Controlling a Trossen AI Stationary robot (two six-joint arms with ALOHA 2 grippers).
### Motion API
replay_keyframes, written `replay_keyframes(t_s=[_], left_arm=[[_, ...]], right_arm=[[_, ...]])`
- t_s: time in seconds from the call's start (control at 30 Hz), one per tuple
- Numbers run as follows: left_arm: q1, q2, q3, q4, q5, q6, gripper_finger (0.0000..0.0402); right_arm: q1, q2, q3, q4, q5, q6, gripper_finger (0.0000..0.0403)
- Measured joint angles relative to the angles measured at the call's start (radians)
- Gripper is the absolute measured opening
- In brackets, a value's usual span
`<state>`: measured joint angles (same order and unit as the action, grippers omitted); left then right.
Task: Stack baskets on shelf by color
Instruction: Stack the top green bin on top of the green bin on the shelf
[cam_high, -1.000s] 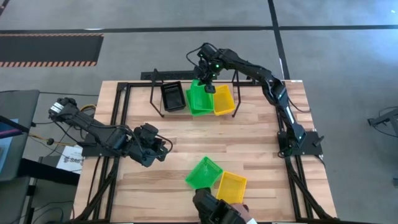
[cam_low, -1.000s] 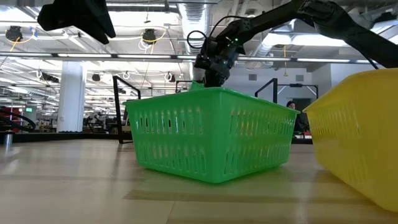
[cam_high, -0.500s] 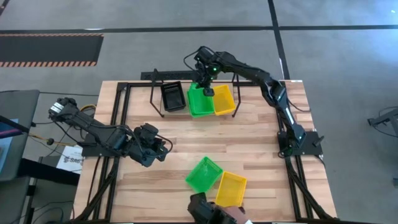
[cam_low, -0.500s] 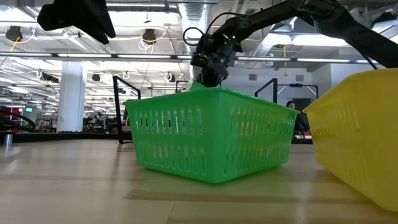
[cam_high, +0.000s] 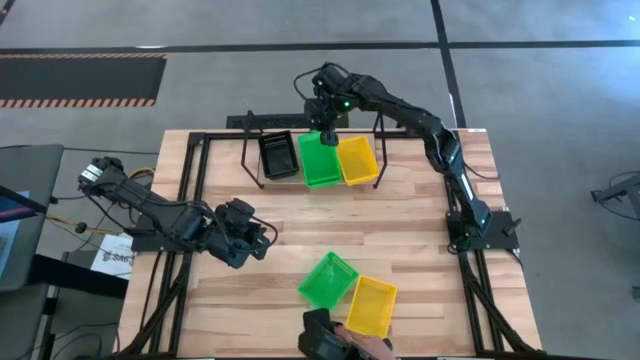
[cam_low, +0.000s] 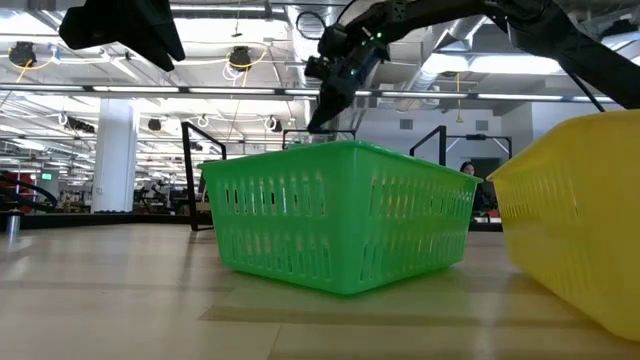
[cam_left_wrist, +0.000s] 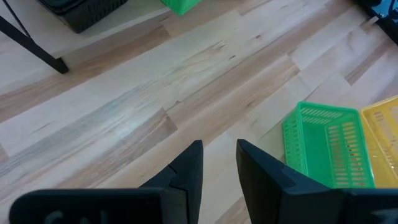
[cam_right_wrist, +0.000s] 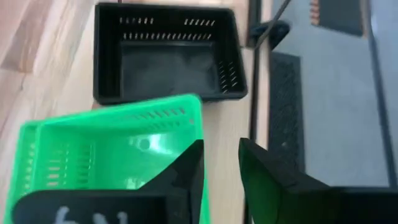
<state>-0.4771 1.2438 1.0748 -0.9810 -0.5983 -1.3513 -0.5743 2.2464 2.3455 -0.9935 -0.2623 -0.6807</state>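
On the shelf (cam_high: 249, 160) at the far side stand a black basket (cam_high: 278, 155), a green basket (cam_high: 320, 160) and a yellow basket (cam_high: 358, 160) in a row. My right gripper (cam_high: 322, 128) hangs above the green basket's far rim (cam_right_wrist: 124, 109), slightly open and empty. It is clear of the basket in the low view (cam_low: 320, 120). My left gripper (cam_high: 252, 243) waits over the table's left middle, slightly open and empty (cam_left_wrist: 219, 149). A second green basket (cam_high: 328, 278) and a second yellow basket (cam_high: 370, 303) rest on the table near its near edge.
A person's hand (cam_high: 365, 345) is beside a black gripper-like device at the table's near edge. The shelf's black wire uprights (cam_high: 380, 130) stand beside the baskets. Bare wooden tabletop (cam_high: 400, 230) lies between the shelf and the near baskets.
My right gripper has let go of the green basket on the shelf and risen straight up, drifting slightly toward the far edge. The green basket, askew a second ago, now sits square between the black and yellow ones. The hand at the near edge has shifted a little.
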Motion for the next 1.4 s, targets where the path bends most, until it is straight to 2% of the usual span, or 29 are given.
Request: replay_keyframes(t_s=[0.2, 0.4, 0.53, 0.67, 0.73, 1.1, 1.4], left_arm=[[0.000, 0.000, 0.000, 0.000, 0.000, 0.007, 0.0084], [0.000, 0.000, 0.000, 0.004, 0.000, 0.022, 0.0084], [0.000, 0.000, 0.000, 0.004, 0.000, 0.022, 0.0084], [0.000, 0.000, 0.000, 0.004, 0.000, 0.023, 0.0084], [0.000, 0.000, 0.000, 0.004, 0.000, 0.023, 0.0084], [0.000, 0.000, 0.000, 0.012, -0.002, 0.022, 0.0084], [0.000, 0.000, 0.000, 0.013, -0.010, 0.021, 0.0084]], right_arm=[[0.026, -0.056, 0.002, -0.021, 0.000, -0.024, 0.0140], [0.001, -0.046, 0.003, 0.011, 0.001, -0.019, 0.0131], [-0.016, -0.030, 0.000, -0.002, 0.007, -0.015, 0.0098], [-0.019, -0.036, -0.009, 0.032, 0.005, -0.012, 0.0028], [-0.027, -0.032, -0.012, 0.029, 0.004, 0.003, 0.0010], [-0.051, 0.034, -0.011, 0.025, -0.001, 0.057, 0.0003], [-0.021, 0.066, -0.011, 0.014, -0.002, 0.078, 0.0002]])
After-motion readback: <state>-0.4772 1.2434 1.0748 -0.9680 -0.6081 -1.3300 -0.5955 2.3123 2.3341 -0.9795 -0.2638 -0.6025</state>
